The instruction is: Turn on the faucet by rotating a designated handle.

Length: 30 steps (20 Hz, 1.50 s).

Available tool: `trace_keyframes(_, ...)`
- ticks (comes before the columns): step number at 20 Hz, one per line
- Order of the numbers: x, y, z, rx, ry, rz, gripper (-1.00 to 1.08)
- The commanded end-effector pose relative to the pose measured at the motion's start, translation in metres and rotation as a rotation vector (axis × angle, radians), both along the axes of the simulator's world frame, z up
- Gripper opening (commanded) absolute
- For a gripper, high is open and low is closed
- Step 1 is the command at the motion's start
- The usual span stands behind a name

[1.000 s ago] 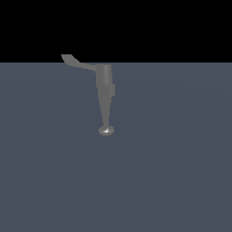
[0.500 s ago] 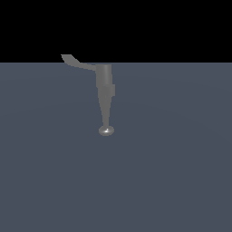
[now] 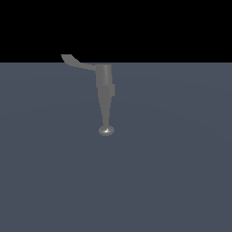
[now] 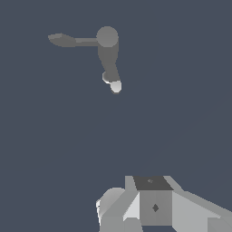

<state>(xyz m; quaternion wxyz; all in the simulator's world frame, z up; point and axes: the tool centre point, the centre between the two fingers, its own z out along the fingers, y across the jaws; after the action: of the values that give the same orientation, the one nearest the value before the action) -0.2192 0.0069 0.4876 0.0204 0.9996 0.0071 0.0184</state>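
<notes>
Your handle [image 3: 74, 61] juts sideways from the wide end of the faucet [image 3: 105, 95] toward the exterior view's left, nothing touching it, while the gripper [image 4: 154, 206] hangs well apart, its opening impossible to tell.

Setting: bare simulated floor under a black void.
A uniform slate-grey floor [image 3: 172, 181] is filling the lower scene; a flat black backdrop [image 3: 172, 27] is sitting above it.
</notes>
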Motion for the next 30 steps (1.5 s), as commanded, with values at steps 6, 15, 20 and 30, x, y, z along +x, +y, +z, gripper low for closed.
trace_keyframes(6, 0.019, 0.006, -0.003, 0.01, -0.001, -0.081, -1.0)
trace_keyframes(15, 0.057, 0.02, -0.014, 0.028, -0.001, -0.252, -1.0)
trace_keyframes(20, 0.081, 0.029, -0.023, 0.037, 0.0, -0.361, -1.0)
trace_keyframes(30, 0.128, 0.051, -0.047, 0.052, 0.003, -0.58, -1.0)
